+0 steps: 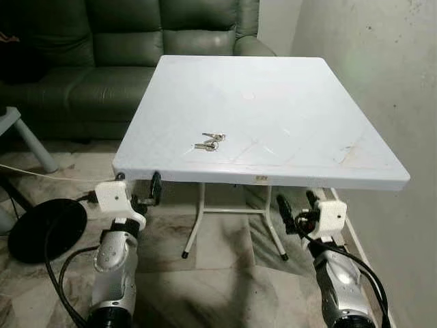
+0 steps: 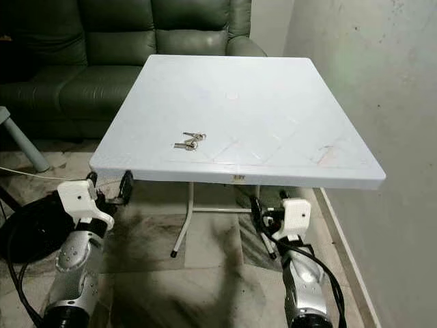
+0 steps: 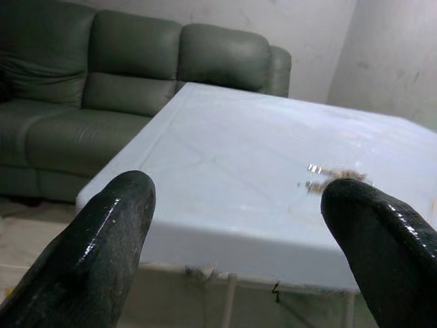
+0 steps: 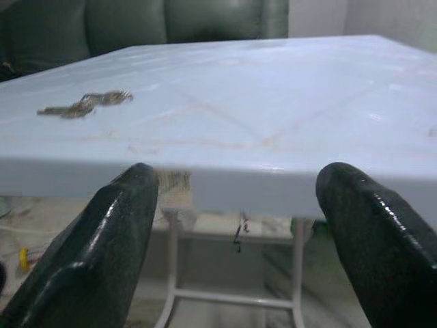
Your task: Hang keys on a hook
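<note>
Silver arms come up at the bottom of the head views, both held low and in front of the table's near edge, at or a little above the level of its top. The left gripper (image 1: 140, 191) sits just beside the near left corner, its two black fingers (image 3: 102, 239) spread wide with nothing between them. The right gripper (image 1: 297, 208) is in front of the near edge toward the right corner, likewise spread and empty; its wrist view looks along the underside lip and across the top.

Past the near edge, the white plastic table (image 1: 307, 102) carries the keys (image 1: 210, 141), which lie flat on its top a little left of centre and nearer the near edge than the far one. They look like two or three small metal keys on a ring, though at this size I cannot count them for certain. Such a bunch should be light, hard and loose-jointed: the keys will swing and slide on the smooth top instead of holding a shape. Lying flat, they offer little to pinch, so the ring or a key bow where it stands slightly proud seems the best place to close on; holding the ring would also leave it free to slip over a hook.

Beyond the far edge stands a dark green leather sofa (image 1: 123, 48), and a pale wall (image 1: 382, 61) runs along the right edge.
</note>
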### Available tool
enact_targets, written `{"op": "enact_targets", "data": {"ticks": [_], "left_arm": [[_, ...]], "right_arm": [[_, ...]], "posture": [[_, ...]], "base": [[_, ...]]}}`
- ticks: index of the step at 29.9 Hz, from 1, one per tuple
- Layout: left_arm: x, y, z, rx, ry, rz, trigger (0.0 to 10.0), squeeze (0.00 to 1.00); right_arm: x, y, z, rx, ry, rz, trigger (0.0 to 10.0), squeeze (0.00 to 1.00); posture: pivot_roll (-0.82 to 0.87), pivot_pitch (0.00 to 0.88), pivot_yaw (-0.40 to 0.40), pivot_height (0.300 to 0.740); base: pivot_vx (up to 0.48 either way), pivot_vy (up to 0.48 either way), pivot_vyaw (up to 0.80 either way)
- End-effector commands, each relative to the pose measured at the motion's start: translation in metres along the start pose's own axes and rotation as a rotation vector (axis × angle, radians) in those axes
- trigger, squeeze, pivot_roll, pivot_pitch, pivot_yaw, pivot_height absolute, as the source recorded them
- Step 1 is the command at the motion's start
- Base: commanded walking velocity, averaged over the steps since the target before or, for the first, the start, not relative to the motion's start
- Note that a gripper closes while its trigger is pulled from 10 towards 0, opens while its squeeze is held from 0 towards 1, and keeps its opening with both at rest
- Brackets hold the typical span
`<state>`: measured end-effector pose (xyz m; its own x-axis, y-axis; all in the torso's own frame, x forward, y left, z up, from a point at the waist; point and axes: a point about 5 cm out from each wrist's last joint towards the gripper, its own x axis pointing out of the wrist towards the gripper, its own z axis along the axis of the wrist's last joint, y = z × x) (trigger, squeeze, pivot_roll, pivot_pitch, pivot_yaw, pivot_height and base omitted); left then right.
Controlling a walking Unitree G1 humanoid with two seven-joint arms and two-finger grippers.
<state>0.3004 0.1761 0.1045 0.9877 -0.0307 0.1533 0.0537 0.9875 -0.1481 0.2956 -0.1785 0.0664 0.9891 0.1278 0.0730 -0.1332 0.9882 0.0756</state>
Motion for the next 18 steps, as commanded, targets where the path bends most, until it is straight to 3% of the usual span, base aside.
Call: {"op": "enact_targets", "data": {"ticks": [1,5,6,10,11,12,13,18], "left_arm": [[0.012,-0.008,0.023,-0.022,-0.062,-0.059,10.0,0.0],[0.012,-0.011,0.027,-0.029,-0.065,-0.067,10.0,0.0],[0.012,-0.014,0.03,-0.06,-0.059,-0.074,10.0,0.0],[0.012,-0.025,0.027,-0.101,-0.018,-0.108,10.0,0.0],[0.012,-0.025,0.027,-0.11,-0.016,-0.108,10.0,0.0],[0.012,-0.025,0.027,-0.11,-0.016,-0.108,10.0,0.0],[0.012,-0.025,0.028,-0.122,-0.013,-0.109,10.0,0.0],[0.011,-0.025,0.024,-0.065,0.022,-0.102,10.0,0.0]], "right_arm": [[0.013,0.005,0.023,0.016,-0.073,0.015,10.0,0.0],[0.013,0.01,0.027,0.028,-0.089,0.036,10.0,0.0],[0.013,0.018,0.032,0.053,-0.113,0.074,10.0,1.0],[0.014,0.037,0.035,0.045,-0.096,0.087,10.0,1.0],[0.014,0.039,0.034,0.051,-0.086,0.085,10.0,0.62],[0.014,0.039,0.034,0.051,-0.086,0.085,10.0,0.62],[0.013,0.04,0.034,0.058,-0.073,0.081,10.0,0.0],[0.013,0.044,0.036,-0.009,-0.069,0.13,10.0,0.0]], "posture": [[0.04,0.0,-0.03,0.74],[0.04,0.0,-0.023,0.74],[0.03,0.0,-0.021,0.74],[0.02,0.0,-0.013,0.74],[0.02,0.0,-0.011,0.74],[0.02,0.0,-0.011,0.74],[0.02,0.0,-0.011,0.74],[0.02,0.0,-0.011,0.74]], "base": [[0.0,0.0,0.0],[0.0,0.0,0.0],[0.0,0.0,0.0],[0.0,0.0,0.0],[0.0,0.0,0.0],[0.0,0.0,0.0],[0.0,0.0,0.0],[0.0,0.0,0.0]]}}
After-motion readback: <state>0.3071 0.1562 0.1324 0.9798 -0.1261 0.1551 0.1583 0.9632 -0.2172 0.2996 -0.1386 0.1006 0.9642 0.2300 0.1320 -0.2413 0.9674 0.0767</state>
